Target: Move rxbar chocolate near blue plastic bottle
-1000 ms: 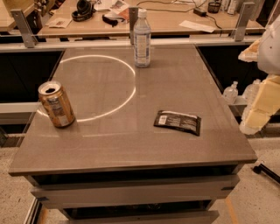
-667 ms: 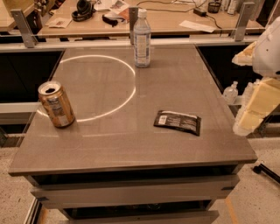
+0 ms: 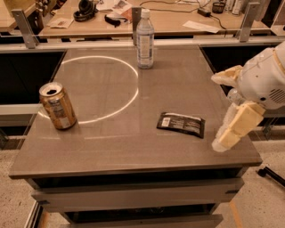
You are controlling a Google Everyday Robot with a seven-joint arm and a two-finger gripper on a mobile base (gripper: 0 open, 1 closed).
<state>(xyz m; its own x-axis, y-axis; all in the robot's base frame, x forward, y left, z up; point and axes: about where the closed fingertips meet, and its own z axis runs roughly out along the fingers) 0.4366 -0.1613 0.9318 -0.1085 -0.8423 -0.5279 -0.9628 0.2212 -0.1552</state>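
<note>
one rxbar chocolate (image 3: 181,124) lies flat on the worktop (image 3: 111,147), in the right half and nearer the front edge than the back. its long side runs roughly parallel to the front edge, slightly skewed. white label patch is at its left end, pale print across the rest. nothing touches it.

blue plastic bottle (image 3: 145,40) stands upright near the middle of the back edge, white cap on, well apart from the bar. bare worktop between the two.

gripper (image 3: 217,112) hangs at the right edge, toward the front right corner, just right of the bar and not touching it. jaws are apart and hold nothing: one pale finger up at wrist level, the other angled down with its tip over the worktop rim. white arm housing (image 3: 262,80) sits behind them, off the right side.

gold can (image 3: 58,107) is upright near the left edge, top opened, well apart from bar and bottle. a bright ring of light (image 3: 136,89) marks the left half of the worktop, between can and bottle.

behind the back edge is a desk (image 3: 178,24) with headphones (image 3: 85,9) and papers.
</note>
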